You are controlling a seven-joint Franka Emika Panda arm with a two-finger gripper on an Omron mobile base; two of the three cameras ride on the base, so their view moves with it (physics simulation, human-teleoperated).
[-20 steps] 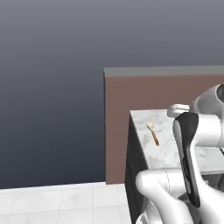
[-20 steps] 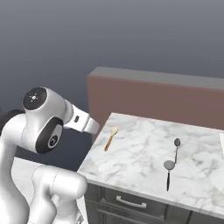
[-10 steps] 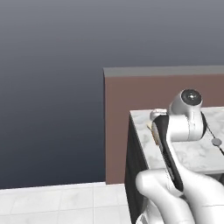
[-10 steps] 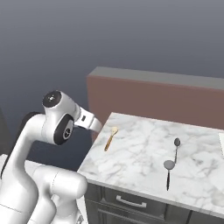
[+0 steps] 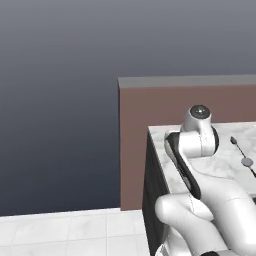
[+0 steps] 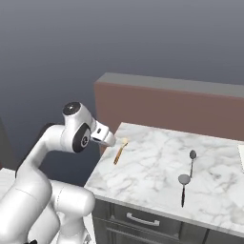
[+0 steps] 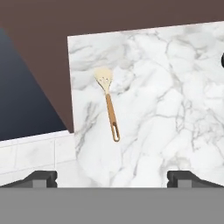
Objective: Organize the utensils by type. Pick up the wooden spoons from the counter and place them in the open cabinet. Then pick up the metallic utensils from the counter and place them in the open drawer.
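The small wooden slotted spatula (image 7: 109, 103) lies flat near the tabletop's (image 7: 175, 109) corner, below the wide-open, empty hand (image 7: 112, 177); it looks light and stiff, best pinched across its slim orange-brown handle, mid-length.

Two metallic utensils (image 5: 241, 153) lie on the counter (image 5: 226, 150) beyond the arm (image 5: 192, 150).
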